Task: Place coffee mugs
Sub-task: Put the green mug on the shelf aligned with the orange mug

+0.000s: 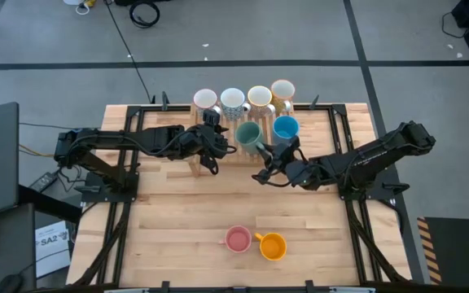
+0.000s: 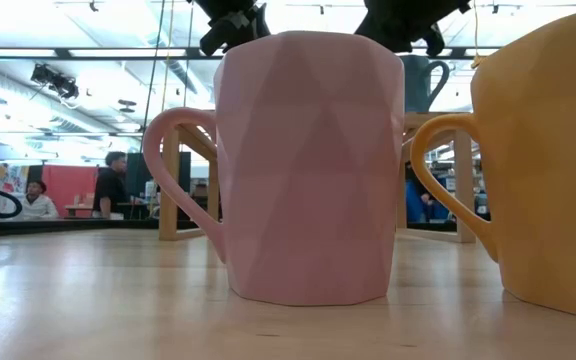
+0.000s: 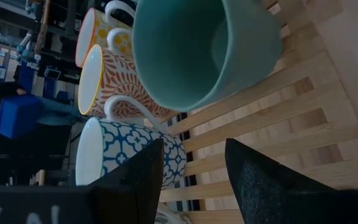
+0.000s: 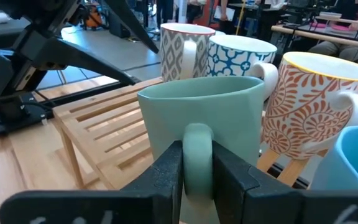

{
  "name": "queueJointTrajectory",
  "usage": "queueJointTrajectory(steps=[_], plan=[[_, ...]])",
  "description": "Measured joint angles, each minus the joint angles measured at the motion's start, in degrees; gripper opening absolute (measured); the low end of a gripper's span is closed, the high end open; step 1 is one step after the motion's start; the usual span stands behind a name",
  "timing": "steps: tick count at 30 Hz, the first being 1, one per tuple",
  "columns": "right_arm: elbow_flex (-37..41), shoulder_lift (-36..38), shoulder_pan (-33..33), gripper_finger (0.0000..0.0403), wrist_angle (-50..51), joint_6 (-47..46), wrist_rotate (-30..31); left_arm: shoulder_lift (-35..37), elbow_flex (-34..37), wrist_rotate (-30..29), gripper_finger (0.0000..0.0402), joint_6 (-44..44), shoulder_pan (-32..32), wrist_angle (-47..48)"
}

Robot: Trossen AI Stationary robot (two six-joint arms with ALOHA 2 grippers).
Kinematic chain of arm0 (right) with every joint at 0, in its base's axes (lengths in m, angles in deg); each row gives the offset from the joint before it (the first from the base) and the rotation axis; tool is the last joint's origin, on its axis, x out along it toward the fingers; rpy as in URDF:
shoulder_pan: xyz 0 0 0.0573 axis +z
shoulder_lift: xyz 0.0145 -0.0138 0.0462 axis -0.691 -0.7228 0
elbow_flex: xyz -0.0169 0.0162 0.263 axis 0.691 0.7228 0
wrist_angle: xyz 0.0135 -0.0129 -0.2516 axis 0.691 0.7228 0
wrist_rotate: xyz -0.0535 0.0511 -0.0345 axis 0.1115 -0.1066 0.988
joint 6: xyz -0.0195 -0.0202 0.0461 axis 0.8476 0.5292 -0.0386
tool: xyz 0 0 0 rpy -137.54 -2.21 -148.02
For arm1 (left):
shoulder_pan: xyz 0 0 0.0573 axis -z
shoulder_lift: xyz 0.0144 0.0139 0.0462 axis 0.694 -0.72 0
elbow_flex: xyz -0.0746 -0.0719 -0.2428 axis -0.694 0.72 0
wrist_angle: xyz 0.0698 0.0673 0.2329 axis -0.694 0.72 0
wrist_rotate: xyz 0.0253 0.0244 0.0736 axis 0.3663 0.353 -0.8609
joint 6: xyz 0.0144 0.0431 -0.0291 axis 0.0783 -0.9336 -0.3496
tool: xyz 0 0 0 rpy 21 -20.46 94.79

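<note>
While the right pincer (image 4: 197, 177) pinches the green mug (image 4: 207, 140) by its handle on the slatted rack (image 4: 98, 134), we fear a tip into the blue mug (image 1: 286, 128); left pincer (image 3: 191, 180) hovers open.

In the low view the pink mug (image 2: 308, 165) and the orange mug (image 2: 543, 160) fill the foreground and hide most of the wooden rack (image 2: 173, 185). The orange mug is cut off by the picture's right edge. Both arms are cropped at the top edge there, so neither gripper's fingers can be read. Of the blue mug (image 2: 420, 80) only a sliver with its handle shows between them. In the right wrist view the blue mug (image 4: 353, 158) is cut by the edge, and the right gripper (image 4: 196, 167) covers the green mug's handle base. People in the room behind are too small and blurred to describe.
</note>
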Motion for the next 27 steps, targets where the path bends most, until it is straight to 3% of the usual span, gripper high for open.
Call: queueJointTrajectory(steps=[27], plan=[[-0.02,0.00,-2.39,0.0082,0.27,-0.01,-0.16,0.00,0.00,0.05,0.0178,0.02,0.00,0.01]])
